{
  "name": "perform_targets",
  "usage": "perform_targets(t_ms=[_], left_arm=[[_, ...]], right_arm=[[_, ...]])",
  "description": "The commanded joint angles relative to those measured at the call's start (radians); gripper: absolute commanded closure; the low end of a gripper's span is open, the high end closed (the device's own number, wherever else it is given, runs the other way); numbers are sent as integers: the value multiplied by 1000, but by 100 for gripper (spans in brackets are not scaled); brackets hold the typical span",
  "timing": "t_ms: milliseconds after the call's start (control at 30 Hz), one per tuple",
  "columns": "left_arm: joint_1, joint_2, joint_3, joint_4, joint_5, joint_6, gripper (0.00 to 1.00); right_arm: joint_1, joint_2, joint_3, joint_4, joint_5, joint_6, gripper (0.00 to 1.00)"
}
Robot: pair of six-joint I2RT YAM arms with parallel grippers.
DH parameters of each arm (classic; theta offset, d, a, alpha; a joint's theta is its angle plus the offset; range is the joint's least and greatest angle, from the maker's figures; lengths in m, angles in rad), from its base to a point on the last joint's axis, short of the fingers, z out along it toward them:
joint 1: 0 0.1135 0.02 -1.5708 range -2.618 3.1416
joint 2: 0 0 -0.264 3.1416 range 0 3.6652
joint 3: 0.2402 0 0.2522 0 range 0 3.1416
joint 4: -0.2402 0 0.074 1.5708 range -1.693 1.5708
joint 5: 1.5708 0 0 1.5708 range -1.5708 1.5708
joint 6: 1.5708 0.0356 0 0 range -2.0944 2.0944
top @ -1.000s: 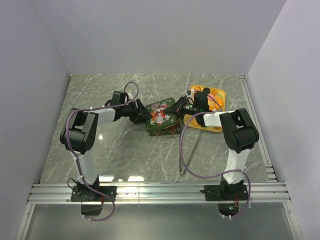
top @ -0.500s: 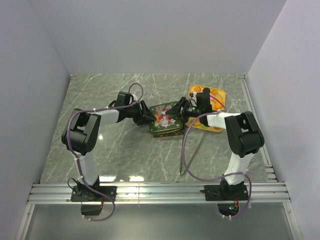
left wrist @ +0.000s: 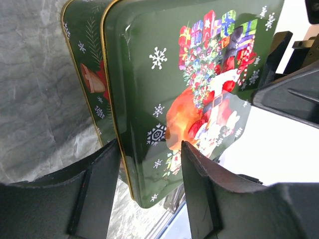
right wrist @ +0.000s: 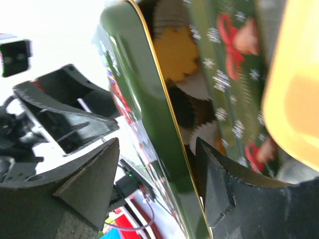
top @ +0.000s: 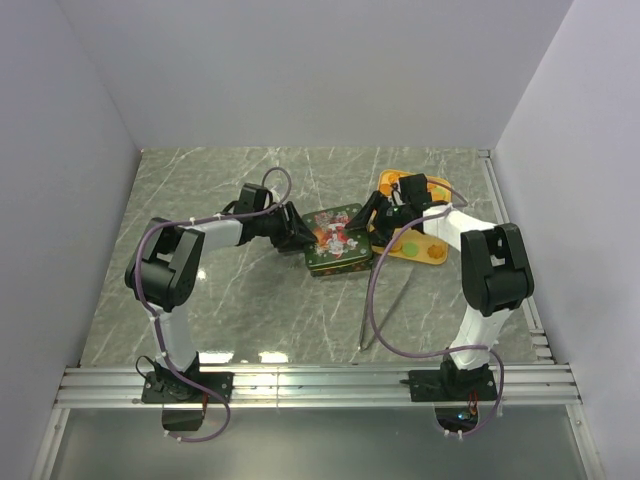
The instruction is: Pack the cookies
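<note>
Left end effector (left wrist: 149, 148) grasps the green tin lid (left wrist: 199, 74) over cookies (right wrist: 174, 54); right end effector (right wrist: 157, 145) stands released astride it.

One green tin (top: 338, 264) is sitting on the desk (top: 200, 190) with one lid (top: 330, 230) over it, and one yellow tray (top: 433, 251) is lying beside it. Two arms, the left arm (top: 205, 232) and the right arm (top: 490, 262), are reaching in. Inside the tin, one orange cookie (right wrist: 177, 52) and one dark brown cookie (right wrist: 185, 112) are showing; others are showing too, uncounted.
</note>
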Motion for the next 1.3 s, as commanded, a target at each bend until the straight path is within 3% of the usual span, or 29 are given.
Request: perform_targets(t_ms=[0, 367, 400, 433, 467, 700, 1267], left_arm=[[-18, -52, 51, 20, 9, -10, 44], [-34, -38, 80, 4, 6, -13, 44], [-35, -38, 80, 3, 6, -14, 45], [-37, -37, 80, 0, 4, -14, 44], [-38, -37, 83, -3, 4, -13, 45], [-47, -44, 94, -26, -4, -8, 45], [-63, -98, 82, -92, -63, 7, 45]], right_arm=[[-19, -67, 61, -137, 39, -63, 30], [-91, -116, 141, -325, 129, -168, 36], [-96, -118, 139, -326, 131, -168, 39], [-101, -118, 133, -314, 128, -168, 54], [-107, -114, 119, -305, 116, -160, 60], [-130, -44, 70, -227, 39, -132, 79], [-127, 50, 101, -268, 97, -178, 87]])
